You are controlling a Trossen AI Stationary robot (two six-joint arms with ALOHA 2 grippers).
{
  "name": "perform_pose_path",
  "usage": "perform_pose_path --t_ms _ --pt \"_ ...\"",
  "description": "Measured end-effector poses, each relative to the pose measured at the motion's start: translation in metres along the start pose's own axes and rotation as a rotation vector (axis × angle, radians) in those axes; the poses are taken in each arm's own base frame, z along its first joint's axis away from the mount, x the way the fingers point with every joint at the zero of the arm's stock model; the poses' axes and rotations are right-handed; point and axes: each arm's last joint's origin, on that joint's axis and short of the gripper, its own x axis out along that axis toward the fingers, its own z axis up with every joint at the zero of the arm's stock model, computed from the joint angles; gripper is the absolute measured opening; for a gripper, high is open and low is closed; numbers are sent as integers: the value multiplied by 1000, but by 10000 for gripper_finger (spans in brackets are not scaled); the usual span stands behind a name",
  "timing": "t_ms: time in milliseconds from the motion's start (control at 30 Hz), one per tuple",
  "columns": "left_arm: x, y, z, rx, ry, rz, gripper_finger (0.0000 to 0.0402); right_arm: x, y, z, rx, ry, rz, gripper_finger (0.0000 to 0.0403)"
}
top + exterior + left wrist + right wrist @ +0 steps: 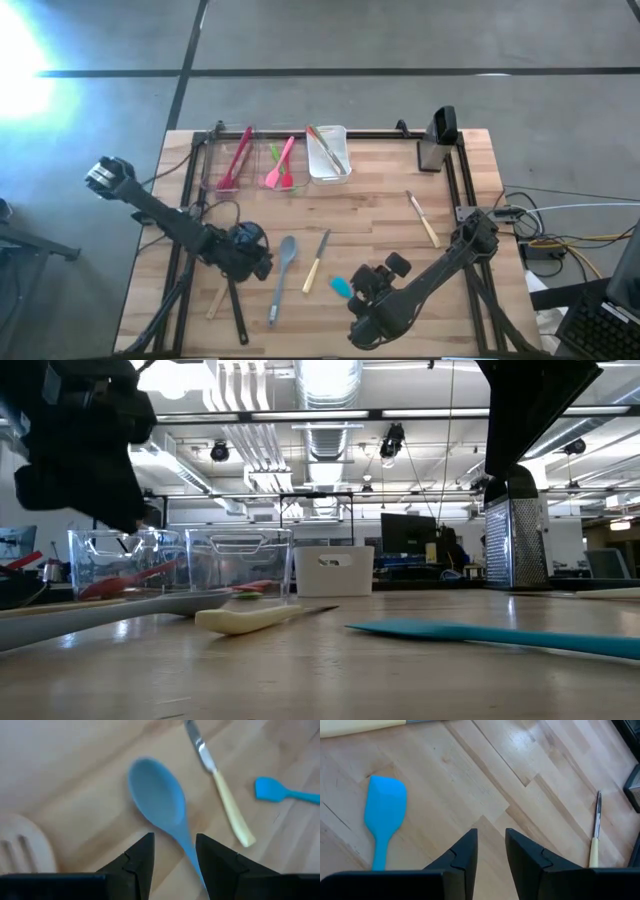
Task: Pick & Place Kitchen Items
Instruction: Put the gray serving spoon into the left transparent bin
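A grey-blue spoon (pixel 282 268) lies flat on the wooden table, its bowl (pixel 156 795) toward the far edge. My left gripper (pixel 175 844) hovers open above it, with the handle (pixel 189 851) showing between its fingers; in the low view it hangs clear of the table (pixel 85 455). A teal spatula (pixel 384 812) lies flat just beside my right gripper (pixel 490 840), which is open by a narrow gap over bare wood near the table's near edge (pixel 372 292). A cream-handled knife (pixel 317 262) lies between spoon and spatula.
Two clear bins (pixel 235 160) (pixel 282 165) and a white bin (pixel 328 153) along the far edge hold red, pink and green utensils. A metal grater (pixel 438 142) stands far right. A second knife (pixel 423 218), a wooden slotted spatula (pixel 20 842) and a black utensil (pixel 238 315) lie loose.
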Motion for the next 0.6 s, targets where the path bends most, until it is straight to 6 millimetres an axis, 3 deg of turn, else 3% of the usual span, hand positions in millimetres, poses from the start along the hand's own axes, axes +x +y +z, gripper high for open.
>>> perform_pose_path --t_ms 267,600 --pt "30 -14 -15 -4 101 -54 147 0 0 0 1 0 0 85" --pt "42 -15 -23 7 163 -45 147 0 0 0 1 0 1 81"
